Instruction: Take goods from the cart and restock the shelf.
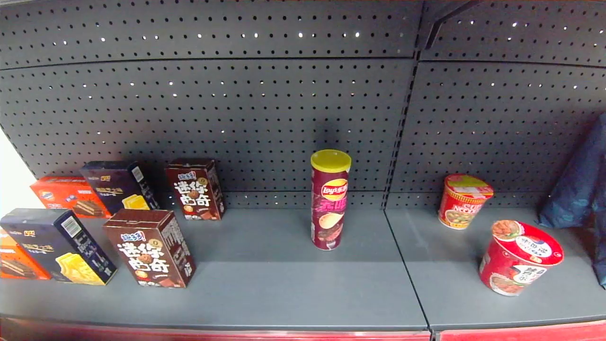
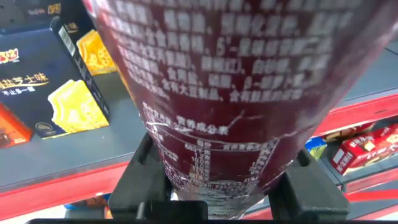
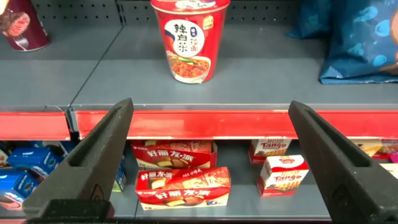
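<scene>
A maroon chips can (image 2: 236, 93) sits between the two black fingers of my left gripper (image 2: 224, 186), which is shut on its lower part, in front of the shelf's red front edge (image 2: 68, 186). A second maroon chips can with a yellow lid (image 1: 330, 199) stands upright mid-shelf, and its base (image 3: 22, 25) appears in the right wrist view. My right gripper (image 3: 210, 106) is open with nothing between its fingers. It hangs before the red shelf edge (image 3: 205, 123), facing a red noodle bowl (image 3: 189, 40).
Brown, dark blue and orange snack boxes (image 1: 150, 247) stand in two rows at the shelf's left. A red noodle cup (image 1: 463, 201) and the noodle bowl (image 1: 518, 258) stand at the right, beside a blue bag (image 1: 580, 184). Red boxes (image 3: 183, 186) lie on the lower shelf.
</scene>
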Available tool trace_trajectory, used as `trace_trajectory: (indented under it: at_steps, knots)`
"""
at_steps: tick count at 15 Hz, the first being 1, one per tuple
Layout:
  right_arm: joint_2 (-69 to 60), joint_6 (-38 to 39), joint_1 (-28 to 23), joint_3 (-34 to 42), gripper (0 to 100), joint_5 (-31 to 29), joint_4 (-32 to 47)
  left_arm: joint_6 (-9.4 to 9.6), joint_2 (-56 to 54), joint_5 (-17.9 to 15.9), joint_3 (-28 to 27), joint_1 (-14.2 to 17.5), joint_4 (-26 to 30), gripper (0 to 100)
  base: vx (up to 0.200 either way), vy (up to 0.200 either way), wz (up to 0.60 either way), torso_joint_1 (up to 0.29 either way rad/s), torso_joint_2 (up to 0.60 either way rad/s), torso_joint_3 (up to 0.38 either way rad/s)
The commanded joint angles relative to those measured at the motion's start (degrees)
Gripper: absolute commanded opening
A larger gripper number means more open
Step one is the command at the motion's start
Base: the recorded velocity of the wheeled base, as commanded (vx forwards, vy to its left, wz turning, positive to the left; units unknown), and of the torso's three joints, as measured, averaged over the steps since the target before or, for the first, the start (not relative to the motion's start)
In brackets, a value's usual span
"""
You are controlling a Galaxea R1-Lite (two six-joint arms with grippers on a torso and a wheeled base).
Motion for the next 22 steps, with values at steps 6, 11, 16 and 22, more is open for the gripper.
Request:
trace_trajectory:
  at_steps: [6, 11, 16, 22]
  knots:
    - [6.66, 2.09, 2.11, -0.18, 100, 1.74, 0.14, 0.10, -1.34, 0.42, -2.83, 0.43, -0.02, 0, 0.000, 0.000, 0.00, 0.000, 0.00, 0.000]
    - [22.65, -0.98, 4.66, -26.54, 100, 4.73, 1.46, 0.27, -1.60, 0.33, -2.66, 0.52, -0.02, 0, 0.000, 0.000, 0.00, 0.000, 0.00, 0.000]
    - [39.35, -8.81, 17.31, -36.56, 100, 11.23, 5.76, -0.43, -2.92, -0.19, -5.91, -0.89, 1.57, 0, 0.000, 0.000, 0.00, 0.000, 0.00, 0.000]
    - [61.50, -2.83, 28.65, -41.66, 100, 11.67, -5.22, -0.69, 7.28, -0.19, -23.93, -7.92, 17.74, 0, 0.000, 0.000, 0.00, 0.000, 0.00, 0.000]
